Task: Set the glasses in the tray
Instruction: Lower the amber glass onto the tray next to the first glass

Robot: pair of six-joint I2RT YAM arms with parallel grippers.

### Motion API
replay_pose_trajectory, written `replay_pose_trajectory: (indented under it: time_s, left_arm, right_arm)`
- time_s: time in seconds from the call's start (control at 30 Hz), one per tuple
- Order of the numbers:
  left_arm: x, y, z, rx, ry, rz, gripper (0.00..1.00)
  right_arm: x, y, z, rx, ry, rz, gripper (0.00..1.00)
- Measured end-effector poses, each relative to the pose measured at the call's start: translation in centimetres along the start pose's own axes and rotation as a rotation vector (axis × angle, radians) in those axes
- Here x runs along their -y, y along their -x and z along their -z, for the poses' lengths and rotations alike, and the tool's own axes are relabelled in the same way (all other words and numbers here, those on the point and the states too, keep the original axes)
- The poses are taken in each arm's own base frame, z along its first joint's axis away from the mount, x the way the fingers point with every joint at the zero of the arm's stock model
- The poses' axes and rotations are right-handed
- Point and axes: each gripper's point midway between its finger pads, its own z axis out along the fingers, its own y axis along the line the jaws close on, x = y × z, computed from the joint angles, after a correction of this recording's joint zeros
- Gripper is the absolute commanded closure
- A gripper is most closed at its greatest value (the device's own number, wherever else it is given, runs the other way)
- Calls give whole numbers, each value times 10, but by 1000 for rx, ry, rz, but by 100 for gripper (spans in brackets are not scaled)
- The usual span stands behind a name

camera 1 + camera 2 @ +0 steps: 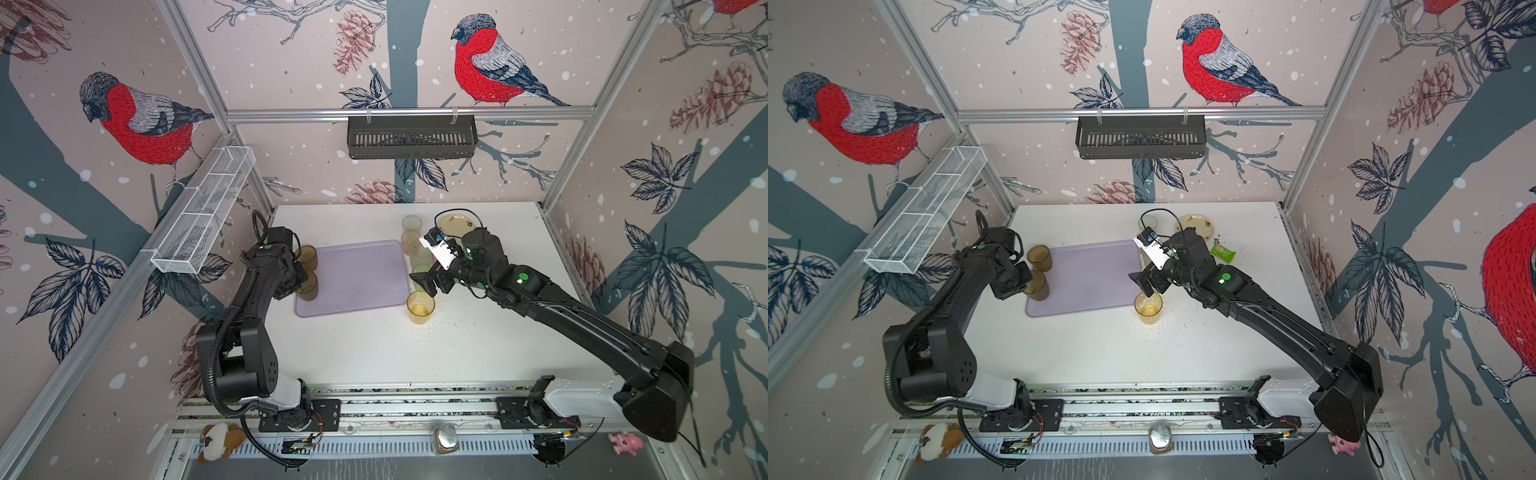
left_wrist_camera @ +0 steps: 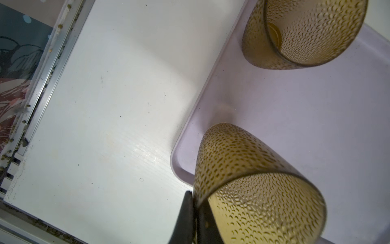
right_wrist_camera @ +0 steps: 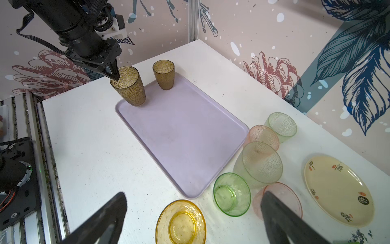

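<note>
Tray, both top views: lilac tray lies flat mid-frame on the white table.
Left gripper, both top views: left gripper sits at the tray's left edge, against a brown glass; the wrist hides its tips from up here.
Second brown glass, both top views: second brown glass stands just above it in the frame, at the tray's upper left corner.
Right gripper, both top views: right gripper hangs by the tray's lower right corner, spread wide, gripping nothing, over the amber glass standing on the table just off the tray.
Right edge, both top views: pale glass and pink glass stand beside the tray's upper right corner; cream plate lies just right of them.
Packet, a top view: green packet lies right of the right arm.
Left wrist view: 2 dark fingers pinch the brown glass's wall, 1 inside, 1 outside; its base is over the tray's corner, touching or not I cannot tell.
Right wrist view: held brown glass leans slightly. 6 glasses stand off the tray along 1 edge, among them green glass, second pink glass and second pale glass.
</note>
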Motion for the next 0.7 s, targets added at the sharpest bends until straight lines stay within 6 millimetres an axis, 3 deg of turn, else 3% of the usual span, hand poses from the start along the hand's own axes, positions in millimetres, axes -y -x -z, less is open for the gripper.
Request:
replay_pose_trajectory:
  time_s: [0.7]
  left_arm:
    - [-5, -1, -14, -11, 7, 7, 100]
  right_arm:
    - [-1, -2, -4, -7, 8, -1, 0]
